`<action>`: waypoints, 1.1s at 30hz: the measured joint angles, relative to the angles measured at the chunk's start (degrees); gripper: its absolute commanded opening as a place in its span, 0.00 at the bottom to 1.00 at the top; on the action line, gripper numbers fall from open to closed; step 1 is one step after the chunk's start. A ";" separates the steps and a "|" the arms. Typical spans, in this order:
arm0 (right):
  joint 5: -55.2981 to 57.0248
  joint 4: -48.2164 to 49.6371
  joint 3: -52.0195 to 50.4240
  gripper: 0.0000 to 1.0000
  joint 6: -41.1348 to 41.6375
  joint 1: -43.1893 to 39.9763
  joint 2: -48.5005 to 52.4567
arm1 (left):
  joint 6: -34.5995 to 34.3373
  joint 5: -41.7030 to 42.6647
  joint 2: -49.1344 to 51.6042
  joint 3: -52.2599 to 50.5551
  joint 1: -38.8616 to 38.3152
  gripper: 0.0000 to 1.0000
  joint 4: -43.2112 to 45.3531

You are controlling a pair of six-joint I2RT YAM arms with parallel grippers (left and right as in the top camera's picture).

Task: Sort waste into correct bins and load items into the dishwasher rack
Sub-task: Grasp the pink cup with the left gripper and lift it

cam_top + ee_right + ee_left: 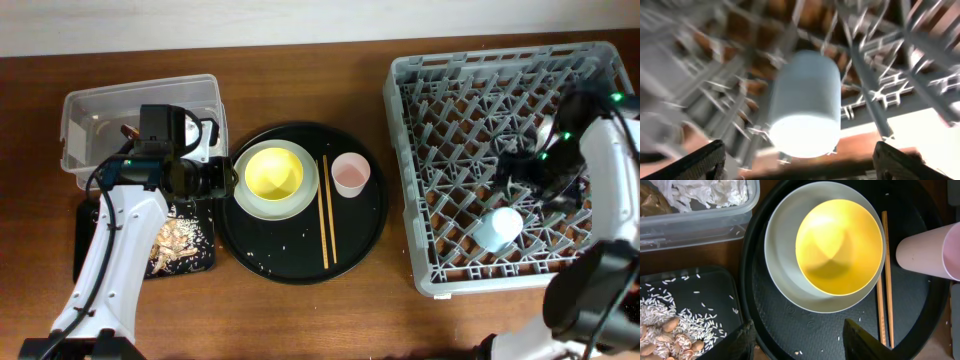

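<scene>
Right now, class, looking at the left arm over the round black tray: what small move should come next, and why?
Probably lower the open left tool to the near rim of the yellow bowl and close. The bowl sits inside the plate, so it likely comes off first, and the tool holds nothing.

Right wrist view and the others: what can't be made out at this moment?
- Right wrist: motion blur smears the blue cup and dishwasher rack pegs.
- Overhead: left arm covers part of the clear tub and black tray.
- Left wrist: pink cup cut by right edge.
</scene>
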 measured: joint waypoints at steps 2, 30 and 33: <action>-6.80 2.38 4.94 0.99 -2.16 2.91 -5.79 | 0.26 0.00 0.00 0.00 0.00 0.68 0.02; -8.17 0.52 5.86 0.99 -3.61 6.40 -8.61 | -0.50 1.73 24.65 3.52 -26.71 0.00 24.90; -7.61 2.62 5.86 0.99 -3.61 6.40 -8.57 | -3.19 11.89 14.29 3.50 -20.09 0.00 25.27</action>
